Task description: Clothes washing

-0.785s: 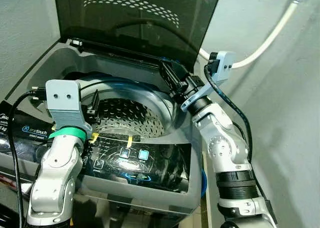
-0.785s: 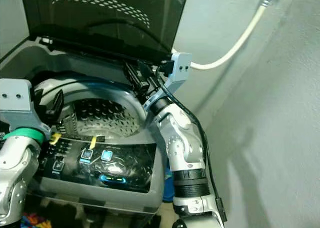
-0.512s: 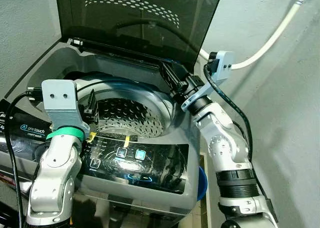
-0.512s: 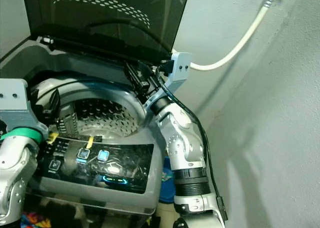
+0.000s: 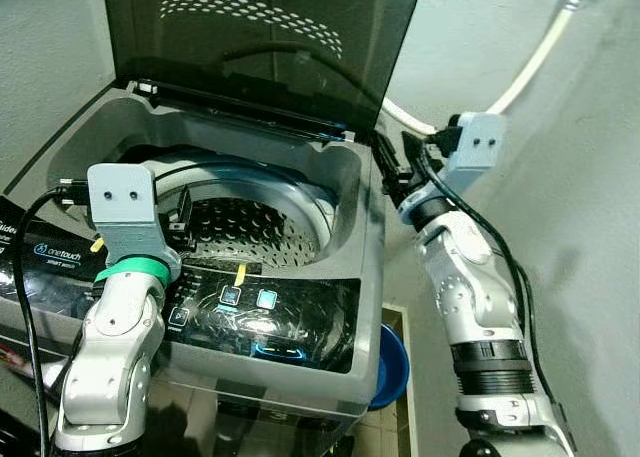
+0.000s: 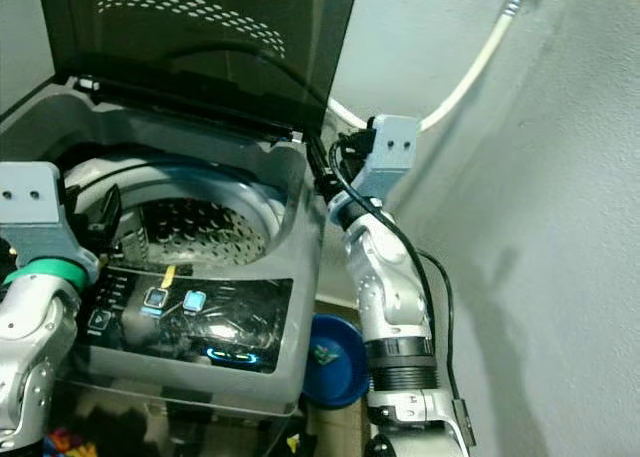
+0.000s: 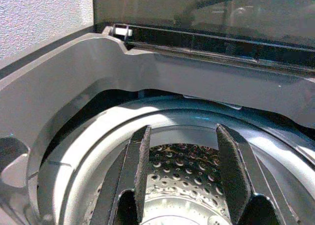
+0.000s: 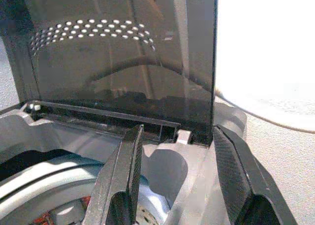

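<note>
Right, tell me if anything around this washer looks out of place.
One oddity: a blue bowl lies on the floor, wedged between the washing machine and the wall. Otherwise the lid stands open over the drum, which looks undamaged, with no spill.

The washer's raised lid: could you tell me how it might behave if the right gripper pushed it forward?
The lid stands upright on a rear hinge, so it would probably swing down. It looks like stiff tinted glass or plastic, so likely rigid and apt to slam.
</note>
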`<state>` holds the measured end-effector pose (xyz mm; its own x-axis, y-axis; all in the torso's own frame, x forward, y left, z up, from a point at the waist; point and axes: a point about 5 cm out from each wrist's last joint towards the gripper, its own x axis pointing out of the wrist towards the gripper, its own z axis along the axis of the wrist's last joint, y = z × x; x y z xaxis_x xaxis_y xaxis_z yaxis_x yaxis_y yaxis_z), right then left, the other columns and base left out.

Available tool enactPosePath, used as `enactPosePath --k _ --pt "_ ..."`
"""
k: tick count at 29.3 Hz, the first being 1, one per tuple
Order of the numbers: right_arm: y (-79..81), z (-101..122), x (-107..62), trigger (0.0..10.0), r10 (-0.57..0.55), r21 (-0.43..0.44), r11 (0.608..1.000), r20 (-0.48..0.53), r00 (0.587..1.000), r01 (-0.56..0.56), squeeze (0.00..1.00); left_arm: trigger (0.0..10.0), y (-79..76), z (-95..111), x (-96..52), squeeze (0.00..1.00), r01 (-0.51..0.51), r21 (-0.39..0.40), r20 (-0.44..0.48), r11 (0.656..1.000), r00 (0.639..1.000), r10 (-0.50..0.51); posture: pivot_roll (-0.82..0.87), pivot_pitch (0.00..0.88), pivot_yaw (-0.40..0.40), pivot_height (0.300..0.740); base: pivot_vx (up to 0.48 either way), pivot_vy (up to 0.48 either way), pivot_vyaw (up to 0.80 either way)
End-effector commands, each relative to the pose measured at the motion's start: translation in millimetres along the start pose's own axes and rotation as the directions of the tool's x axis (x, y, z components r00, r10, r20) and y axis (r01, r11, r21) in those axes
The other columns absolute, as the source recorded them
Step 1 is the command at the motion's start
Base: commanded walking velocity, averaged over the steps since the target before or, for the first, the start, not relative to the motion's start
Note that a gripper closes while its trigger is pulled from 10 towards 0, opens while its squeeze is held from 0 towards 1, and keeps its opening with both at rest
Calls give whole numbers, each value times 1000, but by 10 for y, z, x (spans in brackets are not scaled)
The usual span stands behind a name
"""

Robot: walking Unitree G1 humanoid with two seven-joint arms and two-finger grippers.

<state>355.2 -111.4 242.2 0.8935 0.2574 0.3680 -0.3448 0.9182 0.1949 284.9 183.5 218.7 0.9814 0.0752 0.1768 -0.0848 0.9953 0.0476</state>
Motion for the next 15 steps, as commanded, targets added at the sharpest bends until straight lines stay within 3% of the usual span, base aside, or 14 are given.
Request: enactPosePath --k 1,8,15 --pt "-64 -70 -103 10000 -11 -23 1000 -22 1000 11 0 10000 -22 -124 -13 0 30 4 -49 1000 998 -30 156 3 -36 740 0 0 0" --pt "-115 -235 -328 10000 -35 -78 997 -75 997 29 0 10000 -92 -196 6 0 100 2 -62 995 993 -100 127 24 7 740 0 0 0" --pt "-108 -172 -398 10000 -39 -76 996 -24 999 37 0 10000 -156 -215 22 0 144 -34 -60 989 987 -146 95 39 50 740 0 0 0"
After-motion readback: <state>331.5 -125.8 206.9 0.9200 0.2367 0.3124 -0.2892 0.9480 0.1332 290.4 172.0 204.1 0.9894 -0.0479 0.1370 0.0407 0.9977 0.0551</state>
